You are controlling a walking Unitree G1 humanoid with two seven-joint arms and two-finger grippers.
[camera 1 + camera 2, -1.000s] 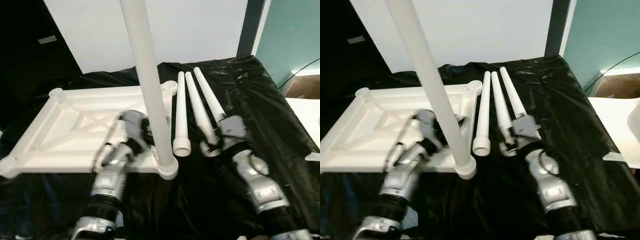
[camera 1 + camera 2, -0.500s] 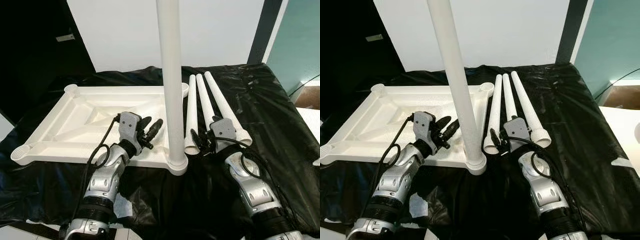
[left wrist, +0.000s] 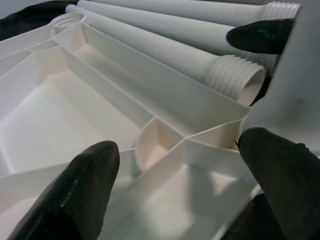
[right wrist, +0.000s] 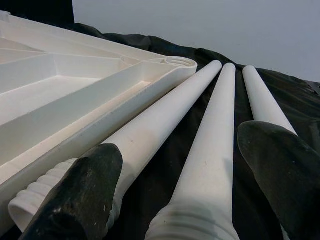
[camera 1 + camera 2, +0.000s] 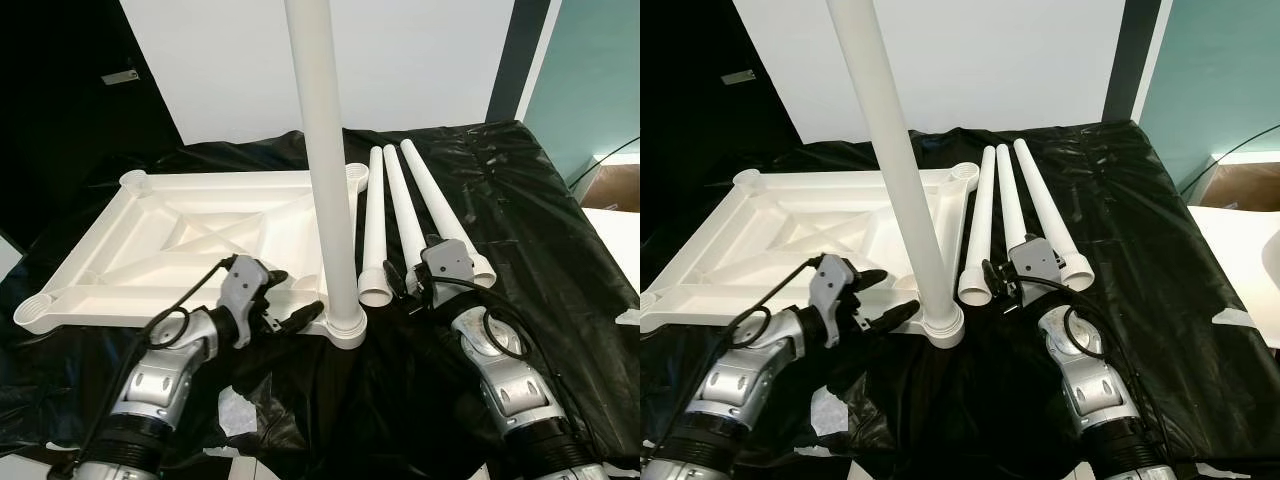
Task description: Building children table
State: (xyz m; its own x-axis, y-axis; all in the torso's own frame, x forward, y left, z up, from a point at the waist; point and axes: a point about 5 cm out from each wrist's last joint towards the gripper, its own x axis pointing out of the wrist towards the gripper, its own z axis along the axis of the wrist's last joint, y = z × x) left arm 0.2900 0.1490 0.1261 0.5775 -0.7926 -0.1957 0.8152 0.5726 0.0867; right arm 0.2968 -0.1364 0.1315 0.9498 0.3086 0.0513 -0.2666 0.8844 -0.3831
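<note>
Lying upside down on the black sheet (image 5: 520, 200) that is covering the bench, the white tabletop (image 5: 170, 250) is showing its ribbed underside, with round sockets at its corners. One leg (image 5: 322, 170) is standing upright in the near corner socket on the robot's right side and rising out of the top of both eye views. Three loose legs (image 5: 405, 215) are lying side by side on the sheet just beside the tabletop's right edge, their threaded ends pointing toward the robot.

The left gripper (image 5: 285, 305) is hovering at the tabletop's near edge, just left of the upright leg's base, with its fingers (image 3: 82, 185) spread apart and holding nothing; the left wrist view is looking between them across the ribbed compartments of the underside. The right gripper (image 5: 1002, 278) is sitting at the near ends of the loose legs, its fingers (image 4: 80, 185) apart and straddling the middle leg without clamping on it.

The recessed bays of the tabletop are sitting bare between their ribs. To the right of the loose legs, a wide stretch of black sheet is lying open up to the bench's far right edge. Behind the bench a white wall (image 5: 420, 60) is standing close.
</note>
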